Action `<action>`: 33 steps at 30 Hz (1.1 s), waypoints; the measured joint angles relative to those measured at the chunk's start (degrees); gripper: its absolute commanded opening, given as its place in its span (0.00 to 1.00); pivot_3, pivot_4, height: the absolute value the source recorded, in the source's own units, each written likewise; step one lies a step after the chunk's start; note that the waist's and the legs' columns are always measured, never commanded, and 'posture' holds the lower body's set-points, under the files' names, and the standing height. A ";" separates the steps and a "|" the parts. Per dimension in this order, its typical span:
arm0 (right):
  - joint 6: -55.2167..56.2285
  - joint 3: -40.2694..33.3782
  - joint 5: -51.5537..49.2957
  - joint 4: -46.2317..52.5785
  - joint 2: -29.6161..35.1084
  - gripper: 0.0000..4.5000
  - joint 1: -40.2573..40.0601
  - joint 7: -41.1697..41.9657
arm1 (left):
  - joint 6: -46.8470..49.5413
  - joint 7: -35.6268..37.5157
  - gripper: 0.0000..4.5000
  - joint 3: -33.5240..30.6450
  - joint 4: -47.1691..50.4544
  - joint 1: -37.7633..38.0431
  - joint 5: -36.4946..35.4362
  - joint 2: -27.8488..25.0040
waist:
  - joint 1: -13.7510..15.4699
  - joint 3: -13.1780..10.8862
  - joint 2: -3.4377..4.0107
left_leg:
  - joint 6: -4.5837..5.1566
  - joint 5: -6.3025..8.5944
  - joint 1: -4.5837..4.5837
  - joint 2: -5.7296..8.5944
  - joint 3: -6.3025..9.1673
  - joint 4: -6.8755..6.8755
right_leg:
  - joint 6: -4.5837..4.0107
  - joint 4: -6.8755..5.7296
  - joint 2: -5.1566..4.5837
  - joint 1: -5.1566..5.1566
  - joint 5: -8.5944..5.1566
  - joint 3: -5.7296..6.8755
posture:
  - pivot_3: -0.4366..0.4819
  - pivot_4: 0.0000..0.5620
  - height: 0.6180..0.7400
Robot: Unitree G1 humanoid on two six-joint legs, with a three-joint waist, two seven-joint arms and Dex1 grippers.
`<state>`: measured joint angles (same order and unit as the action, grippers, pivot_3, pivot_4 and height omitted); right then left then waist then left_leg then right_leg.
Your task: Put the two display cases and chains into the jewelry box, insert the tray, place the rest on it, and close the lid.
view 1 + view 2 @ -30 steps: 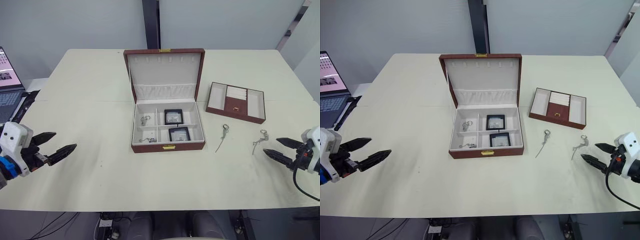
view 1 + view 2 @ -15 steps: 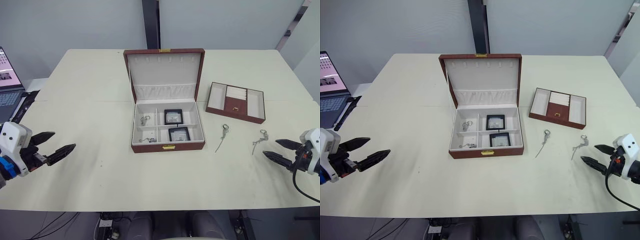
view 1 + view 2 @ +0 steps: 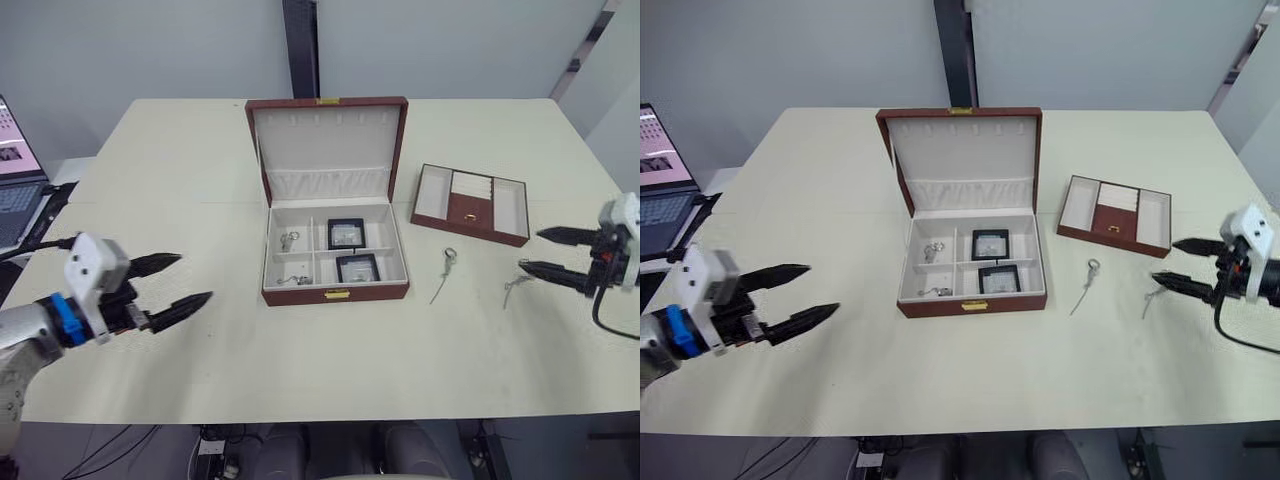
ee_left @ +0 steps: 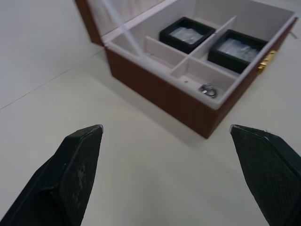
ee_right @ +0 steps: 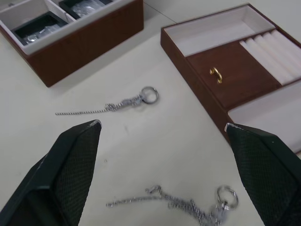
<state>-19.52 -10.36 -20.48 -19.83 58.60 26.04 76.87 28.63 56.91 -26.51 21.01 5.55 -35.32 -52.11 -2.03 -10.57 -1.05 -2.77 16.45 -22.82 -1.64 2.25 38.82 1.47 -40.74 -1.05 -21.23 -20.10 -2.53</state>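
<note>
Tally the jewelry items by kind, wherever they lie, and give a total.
Display cases, in the box: 2
Chains inside the box: 2
Chains on the table: 2
Total: 6

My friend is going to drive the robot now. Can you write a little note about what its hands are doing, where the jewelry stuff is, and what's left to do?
Left gripper: open, empty, over the table left of the box.
Right gripper: open, empty, by the right chain.
Done: both cases sit in the box's right compartments, small silver pieces in its left ones. Lid up.
Left: two chains, the other nearer the box, lie on the table; tray sits right of the box. Put the tray in, load it, close the lid.
</note>
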 measured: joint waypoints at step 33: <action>28.42 18.40 28.68 -55.33 -14.39 0.77 34.74 -8.46 | -5.50 -1.26 1.00 22.21 6.35 -14.91 1.49 10.95 | -0.45 -0.01 0.02 | -0.27 -0.15 -0.03 0.00 -0.15 0.09 | -0.01 -0.09 -0.02 -0.09 0.01 -0.08 | 0.48 0.27 1.00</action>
<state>8.91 8.04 8.20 -75.16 44.21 60.78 68.41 23.13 55.65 -4.30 27.35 -9.35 -33.82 -41.16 -2.48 -10.58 -1.03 -3.03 16.30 -22.85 -1.65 2.10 38.91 1.47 -40.82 -1.07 -21.32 -20.09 -2.61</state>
